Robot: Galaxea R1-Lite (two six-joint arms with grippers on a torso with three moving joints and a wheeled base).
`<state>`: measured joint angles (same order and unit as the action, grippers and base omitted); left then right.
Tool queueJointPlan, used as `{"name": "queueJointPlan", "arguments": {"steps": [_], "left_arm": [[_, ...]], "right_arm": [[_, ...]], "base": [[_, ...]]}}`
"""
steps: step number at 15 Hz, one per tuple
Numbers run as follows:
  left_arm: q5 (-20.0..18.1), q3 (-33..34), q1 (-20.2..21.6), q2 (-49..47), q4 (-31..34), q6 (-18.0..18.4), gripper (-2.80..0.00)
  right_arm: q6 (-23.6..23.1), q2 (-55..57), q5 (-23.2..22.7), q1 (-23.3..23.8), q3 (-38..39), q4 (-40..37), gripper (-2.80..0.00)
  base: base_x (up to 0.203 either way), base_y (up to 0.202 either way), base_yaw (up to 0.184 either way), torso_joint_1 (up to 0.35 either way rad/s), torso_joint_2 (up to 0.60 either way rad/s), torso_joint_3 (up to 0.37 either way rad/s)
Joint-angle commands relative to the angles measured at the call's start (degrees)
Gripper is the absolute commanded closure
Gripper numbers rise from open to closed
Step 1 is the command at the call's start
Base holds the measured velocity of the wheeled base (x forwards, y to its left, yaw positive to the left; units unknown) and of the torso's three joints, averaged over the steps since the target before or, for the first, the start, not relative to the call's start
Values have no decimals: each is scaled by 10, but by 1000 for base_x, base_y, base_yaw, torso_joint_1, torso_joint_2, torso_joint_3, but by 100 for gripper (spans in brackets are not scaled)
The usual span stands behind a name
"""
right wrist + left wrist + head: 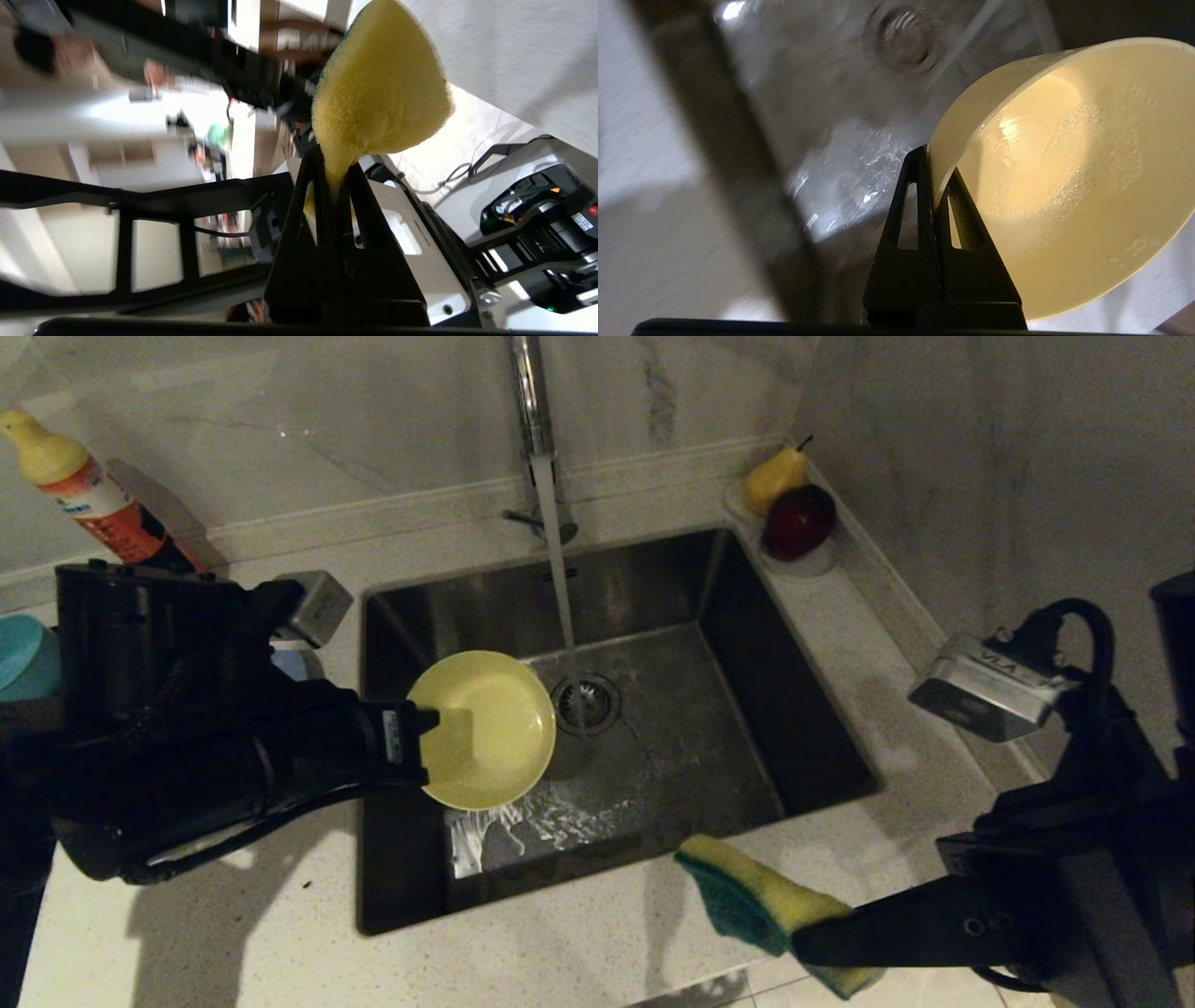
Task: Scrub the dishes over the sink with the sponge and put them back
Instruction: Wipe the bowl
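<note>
My left gripper [425, 728] is shut on the rim of the pale yellow bowl [485, 728], holding it tilted over the left part of the steel sink [747, 728], beside the drain [585, 702]. In the left wrist view one finger of the left gripper [936, 179] lies outside the bowl [1064, 186] wall and one inside. My right gripper [805, 941] is shut on the yellow-and-green sponge [756, 896], held over the counter's front edge in front of the sink's right part. In the right wrist view the sponge [378, 93] is pinched between the fingers of the right gripper [334, 179]. A teal-blue bowl [21, 658] shows at the far left.
Water runs from the chrome tap [532, 401] into the basin by the drain. A soap bottle [89, 495] stands at the back left. A small white dish [812, 565] with a yellow pear [773, 478] and a dark red fruit [801, 520] sits at the back right corner.
</note>
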<state>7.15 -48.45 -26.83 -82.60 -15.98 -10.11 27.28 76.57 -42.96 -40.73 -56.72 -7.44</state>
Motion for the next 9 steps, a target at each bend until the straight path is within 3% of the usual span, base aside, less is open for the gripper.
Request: {"name": "queueJointPlan", "arguments": {"steps": [1, 9], "left_arm": [[17, 20, -18, -37, -77, -2, 0], [26, 38, -57, -21, -89, -6, 0]], "right_arm": [[-13, 62, -2, -23, -19, 0, 0], [-14, 165, 0, -67, -105, -6, 0]], "base": [[0, 0, 0, 0, 0, 0], [0, 0, 0, 0, 0, 0]]}}
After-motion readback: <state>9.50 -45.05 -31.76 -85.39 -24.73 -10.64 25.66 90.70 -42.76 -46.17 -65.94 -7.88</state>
